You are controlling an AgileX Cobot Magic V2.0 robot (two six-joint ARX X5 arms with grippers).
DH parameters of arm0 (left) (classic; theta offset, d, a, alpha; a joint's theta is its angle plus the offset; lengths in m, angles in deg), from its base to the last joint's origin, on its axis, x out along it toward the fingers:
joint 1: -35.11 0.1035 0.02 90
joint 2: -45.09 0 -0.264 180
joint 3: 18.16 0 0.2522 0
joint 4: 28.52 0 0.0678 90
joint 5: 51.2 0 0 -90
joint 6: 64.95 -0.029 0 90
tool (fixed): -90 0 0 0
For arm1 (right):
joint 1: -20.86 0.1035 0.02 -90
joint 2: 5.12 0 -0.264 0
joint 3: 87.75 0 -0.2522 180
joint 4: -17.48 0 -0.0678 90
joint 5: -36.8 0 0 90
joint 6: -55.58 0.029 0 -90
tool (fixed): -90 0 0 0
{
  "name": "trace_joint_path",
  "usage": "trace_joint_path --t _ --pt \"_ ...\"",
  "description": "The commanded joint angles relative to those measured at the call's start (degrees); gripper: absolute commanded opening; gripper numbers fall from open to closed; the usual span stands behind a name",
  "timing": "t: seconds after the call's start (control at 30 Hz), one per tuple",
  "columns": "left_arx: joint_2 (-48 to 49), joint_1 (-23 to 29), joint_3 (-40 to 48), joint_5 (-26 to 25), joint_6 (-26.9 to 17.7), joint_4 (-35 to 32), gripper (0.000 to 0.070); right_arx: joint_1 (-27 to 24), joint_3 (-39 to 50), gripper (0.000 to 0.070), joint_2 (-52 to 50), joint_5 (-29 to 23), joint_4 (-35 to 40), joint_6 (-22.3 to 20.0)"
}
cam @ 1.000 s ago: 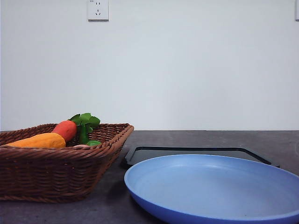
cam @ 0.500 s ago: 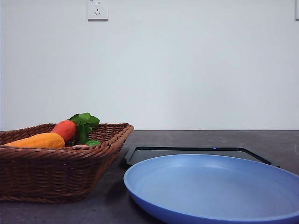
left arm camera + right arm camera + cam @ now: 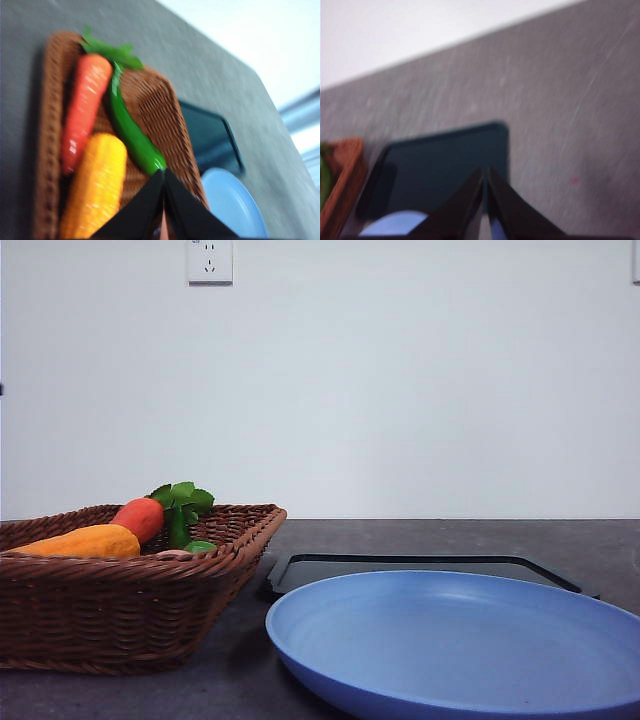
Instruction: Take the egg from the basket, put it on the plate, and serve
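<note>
Wicker basket (image 3: 130,615) on the dark table (image 3: 420,538), holding a toy carrot (image 3: 82,107), corn cob (image 3: 95,187), green pepper (image 3: 132,132) and a sliver of the egg (image 3: 172,553) at its rim. Light-blue plate (image 3: 460,645) lies beside it, before a black tray (image 3: 400,568). Left gripper (image 3: 163,200) and right gripper (image 3: 485,200) both have fingers pressed together, empty; no legible writing.

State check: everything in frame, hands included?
basket: upright on table, holds toys
egg: in basket, mostly hidden behind its rim
plate: empty, flat on table
black tray: empty, behind plate
carrot toy: lying in basket
corn toy: lying in basket
green pepper toy: lying in basket
left hand: shut, empty, above basket
right hand: shut, empty
</note>
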Motion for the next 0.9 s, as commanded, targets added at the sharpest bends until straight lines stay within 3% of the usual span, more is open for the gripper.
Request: trace_joint_path --t 0.0,0.13,0.23,0.4,0.47,0.53,0.6,0.67,0.87 --pt "-3.76 -0.21 -2.31 -2.92 -4.16 1.47 0.0000 0.11 -2.02 0.0000 2.91 1.59 -1.42 -1.75" --pt "-11.50 -2.04 -6.65 -8.67 -7.75 6.17 0.0000 0.13 -4.07 0.0000 10.00 6.76 -4.91 -5.54" --pt "-16.24 -4.04 -8.78 -12.12 -9.06 8.14 0.0000 0.13 -4.07 0.0000 15.36 11.03 -7.52 -6.02" --pt "-20.47 -7.69 -9.52 -12.52 -9.96 8.17 0.0014 0.80 -4.07 0.0000 24.29 18.01 -13.37 -8.93" --pt "-21.30 -8.83 -9.52 -12.52 -9.96 8.17 0.0069 1.57 -4.07 0.0020 27.69 20.56 -14.76 -10.04" --pt "-21.69 -9.63 -9.52 -12.49 -9.93 8.03 0.0152 2.53 -4.05 0.0103 30.81 22.06 -14.74 -10.08" --pt "-21.71 -10.18 -9.52 -12.47 -9.92 7.73 0.0232 3.57 -4.05 0.0178 33.63 21.41 -14.30 -9.98" --pt "-21.69 -10.44 -9.52 -12.47 -9.82 7.16 0.0288 4.53 -4.05 0.0199 36.26 20.92 -13.25 -9.61" --pt "-21.69 -10.44 -9.52 -12.45 -9.63 6.75 0.0312 7.96 -4.05 0.0199 43.89 20.22 -7.28 -8.68"
